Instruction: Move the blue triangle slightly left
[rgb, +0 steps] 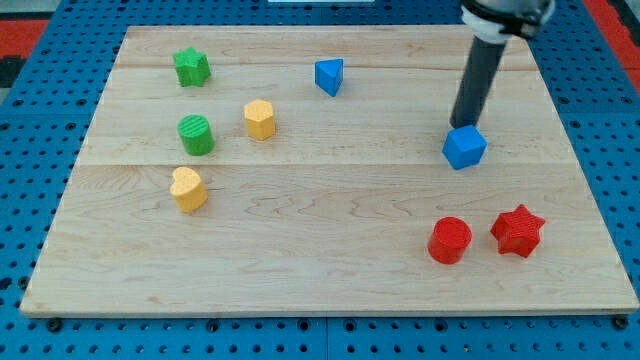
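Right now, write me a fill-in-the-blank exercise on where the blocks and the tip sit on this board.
1. My tip rests against the top edge of the blue ____.
2. The blue triangle lies toward the view's ____ edge.
3. The red cylinder sits just left of the red ____.
Missing words: cube; top; star.

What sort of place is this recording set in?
Likely a lab test bench: a wooden board on blue perforated pegboard, with small coloured blocks like the blue triangle.

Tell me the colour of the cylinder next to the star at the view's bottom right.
Red. The cylinder shows clearly in the camera view, left of the red star.
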